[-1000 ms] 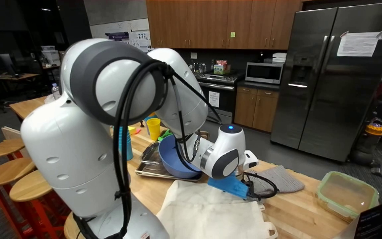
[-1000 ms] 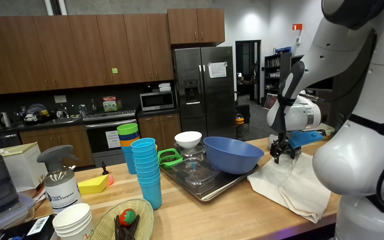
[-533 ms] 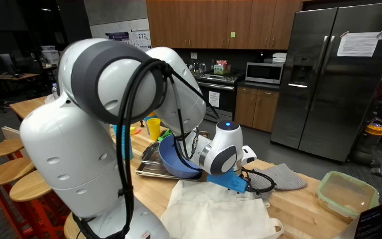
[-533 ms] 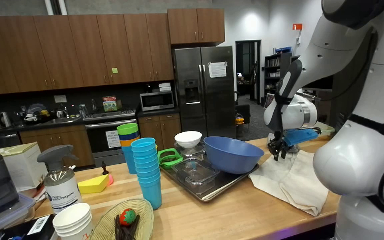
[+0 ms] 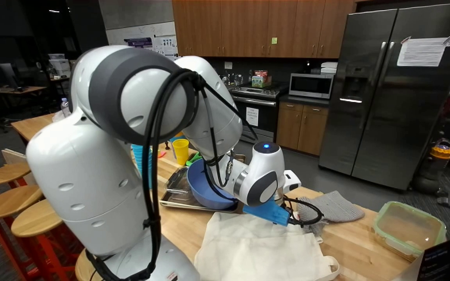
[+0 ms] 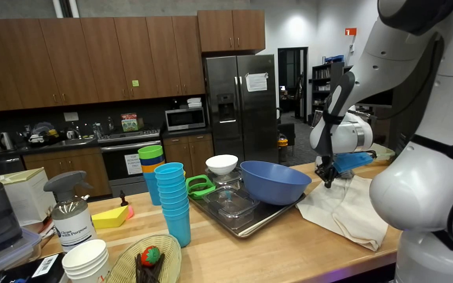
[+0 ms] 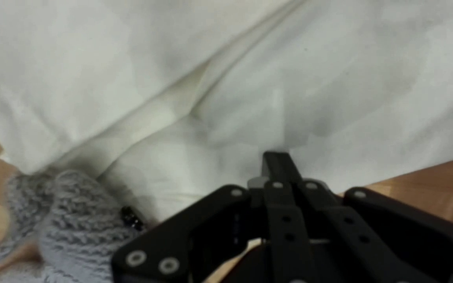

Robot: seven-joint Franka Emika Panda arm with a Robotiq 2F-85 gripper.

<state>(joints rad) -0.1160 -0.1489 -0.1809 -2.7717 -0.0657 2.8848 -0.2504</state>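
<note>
The cream cloth [image 5: 264,253] has slid slightly across the table [image 6: 273,243] and lies beneath the gripper [image 7: 277,156], spreading beyond its tips, the cloth's near edge slanting crosswise behind them, the jaws pressed together, whether on a fold I cannot tell.

I see a cream cloth tote [image 5: 264,249] on the bench [image 5: 359,249], lying flat but rumpled. Handle loop [image 5: 336,264] pokes out at one corner in an exterior view. My wrist view: long fold running diagonally across, plain fabric, smaller wrinkles.
</note>
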